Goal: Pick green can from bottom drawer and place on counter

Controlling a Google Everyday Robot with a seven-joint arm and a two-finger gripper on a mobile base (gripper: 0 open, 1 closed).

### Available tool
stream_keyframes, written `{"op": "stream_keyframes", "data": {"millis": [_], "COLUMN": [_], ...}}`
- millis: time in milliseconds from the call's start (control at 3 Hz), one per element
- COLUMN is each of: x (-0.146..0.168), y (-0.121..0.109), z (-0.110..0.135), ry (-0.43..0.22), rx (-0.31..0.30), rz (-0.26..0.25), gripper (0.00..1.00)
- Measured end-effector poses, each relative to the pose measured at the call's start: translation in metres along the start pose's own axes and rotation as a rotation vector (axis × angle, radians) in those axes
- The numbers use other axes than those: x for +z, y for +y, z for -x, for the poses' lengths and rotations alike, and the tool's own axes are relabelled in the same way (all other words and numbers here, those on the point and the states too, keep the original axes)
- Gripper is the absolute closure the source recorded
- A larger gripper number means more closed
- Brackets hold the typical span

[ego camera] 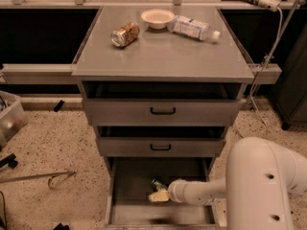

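The gripper [159,196] is pictured at the green can [156,182] inside the bottom drawer [129,176] (its grip cannot be told); the picking step is judged under way. A secure hold and a lift to the counter [158,56] are called for.

Gripper [158,196] sits in bottom drawer [129,211]; middle drawer [124,146] overhangs its rear.

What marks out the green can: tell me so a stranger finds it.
Under the counter, the bottom drawer stands open. On its floor, right by the gripper, is the green can. It is dark green, unlike the tan can up top.
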State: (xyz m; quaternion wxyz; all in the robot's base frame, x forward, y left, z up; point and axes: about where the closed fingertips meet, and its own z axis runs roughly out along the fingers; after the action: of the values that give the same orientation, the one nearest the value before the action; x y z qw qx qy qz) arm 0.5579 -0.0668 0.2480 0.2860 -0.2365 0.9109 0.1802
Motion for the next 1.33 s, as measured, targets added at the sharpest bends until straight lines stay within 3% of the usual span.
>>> {"op": "stream_keyframes", "data": {"millis": [333,1000,1333], "x": [0.027,0.045,0.085], "y": [-0.038,-0.033,-0.008], "z": [-0.022,-0.032,-0.048], "ry": [0.020,0.051,0.118], "rx": [0.021,0.020,-0.038], "rz": [-0.075,-0.054,0.002], "gripper": [0.00,0.00,0.00]}}
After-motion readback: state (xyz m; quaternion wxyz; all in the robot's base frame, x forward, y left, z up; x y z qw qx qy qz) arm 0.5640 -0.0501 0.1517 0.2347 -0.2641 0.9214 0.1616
